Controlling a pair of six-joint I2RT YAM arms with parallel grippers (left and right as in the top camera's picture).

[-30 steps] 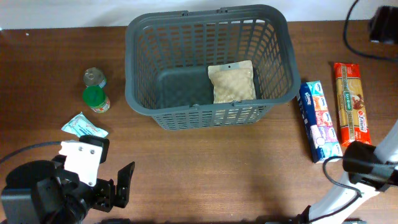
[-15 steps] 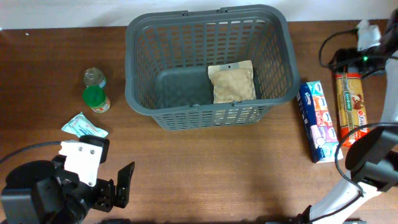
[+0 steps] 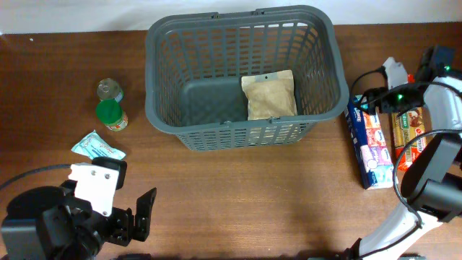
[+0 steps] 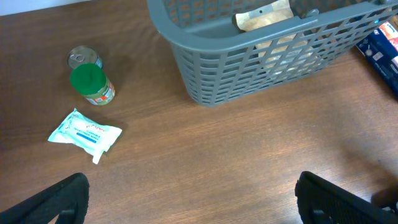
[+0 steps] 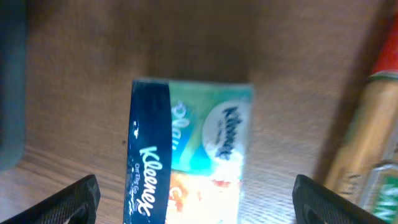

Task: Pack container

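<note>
The container (image 3: 216,134) is a large dark grey slotted basket at the back middle of the table, also seen in the left wrist view (image 4: 261,71). A beige pouch (image 3: 268,94) lies inside it at the right. My right gripper (image 3: 372,101) hovers over the far end of a blue Kleenex tissue pack (image 3: 370,141). In the right wrist view the gripper (image 5: 196,202) is open, its fingertips (image 5: 68,202) standing wide on either side of the pack (image 5: 186,162) without touching it. My left gripper (image 3: 123,209) rests at the front left, open (image 4: 193,205), with bare table between its fingers.
A long orange pasta packet (image 3: 409,123) lies right of the tissue pack. Left of the basket stand a small can (image 3: 110,89) and a green-lidded jar (image 3: 111,115), with a pale blue wipes packet (image 3: 97,146) in front of them. Black cables trail near the right arm.
The right arm has swung in from the far right edge and come down over the far end of the tissue pack, its jaws widening. The left arm has not moved.
</note>
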